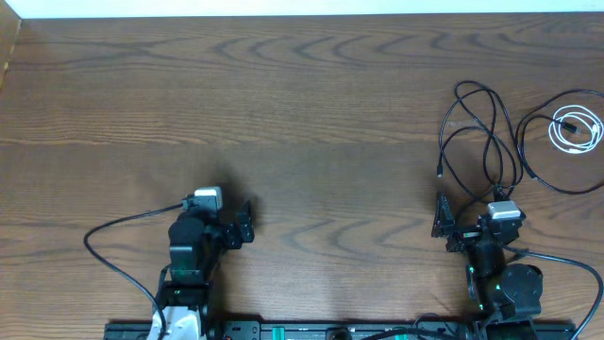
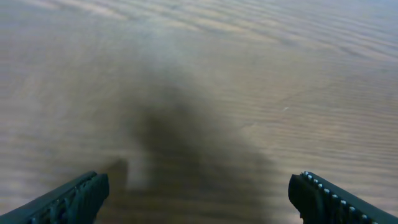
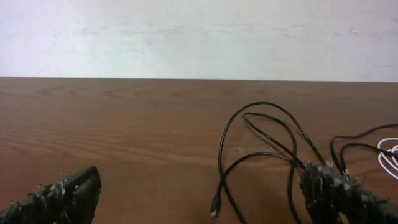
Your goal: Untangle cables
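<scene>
Lying at the far right of the counter, the black cables make several loose loops that cross over each other, and some strands run on toward the right edge. Just to the right of the main loops, the white cord is a small coil. A black loop curves round it, and I cannot tell if the two touch. One small plug of a black cable rests on the wood, near the right tool and a little beyond it. This tool is well above the counter, on the near side of the loops, with its jaws spread wide and nothing between them. In the right wrist view its two fingers stand at the bottom corners. The plug lies on the wood between them, and the black loops lie behind it, toward the pale wall. One black strand passes just beside the right-hand finger, but whether it touches is not clear. The left tool is at the near left side of the counter, well apart from all the cables. Its jaws are also spread fully and hold nothing; the left wrist view shows blurred wood and a dark shadow between them
</scene>
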Available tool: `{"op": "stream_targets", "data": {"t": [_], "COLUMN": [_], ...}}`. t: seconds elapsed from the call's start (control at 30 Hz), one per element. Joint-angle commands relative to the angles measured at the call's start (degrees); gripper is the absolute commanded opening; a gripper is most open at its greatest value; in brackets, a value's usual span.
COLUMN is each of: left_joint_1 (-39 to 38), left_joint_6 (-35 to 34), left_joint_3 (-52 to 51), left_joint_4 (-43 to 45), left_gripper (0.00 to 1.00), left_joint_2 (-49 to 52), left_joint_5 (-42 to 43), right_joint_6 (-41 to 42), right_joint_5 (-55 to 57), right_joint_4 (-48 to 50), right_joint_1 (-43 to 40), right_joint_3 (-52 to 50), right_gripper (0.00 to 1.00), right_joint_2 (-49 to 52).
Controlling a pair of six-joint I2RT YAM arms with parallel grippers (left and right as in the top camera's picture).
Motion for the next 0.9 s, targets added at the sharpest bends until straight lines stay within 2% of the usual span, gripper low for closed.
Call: {"op": "stream_targets", "data": {"t": [0.0, 0.2, 0.4, 0.73, 0.87], "left_joint_1": [1.3, 4.2, 7.2, 5.4, 3.6], "left_joint_6": [-1.0, -1.0, -1.0, -0.6, 3.0], "left_joint_3": [-0.1, -0.1, -0.1, -0.1, -0.1], "left_joint_4": [-0.3, -9.9, -25.1, -25.3, -25.4], "left_gripper": [0.98, 0.98, 0.98, 0.98, 0.98], "left_joint_2": [-2.7, -11.6, -24.4, -42.8, -46.6], "left_joint_5": [-0.3, -0.6, -2.3, -2.8, -2.7], "right_joint_6": [0.1, 0.1, 0.1, 0.1, 0.1], "right_joint_5": [0.2, 0.2, 0.2, 0.2, 0.2], "right_joint_4": [-0.3, -0.3, -0.3, -0.3, -0.3], "right_joint_1": [0.4, 0.4, 0.4, 0.4, 0.4], "right_joint_3": [0.0, 0.0, 0.0, 0.0, 0.0], "right_gripper": [0.99, 0.99, 0.99, 0.99, 0.99], "right_joint_2": [-0.3, -0.3, -0.3, -0.3, -0.3]}}
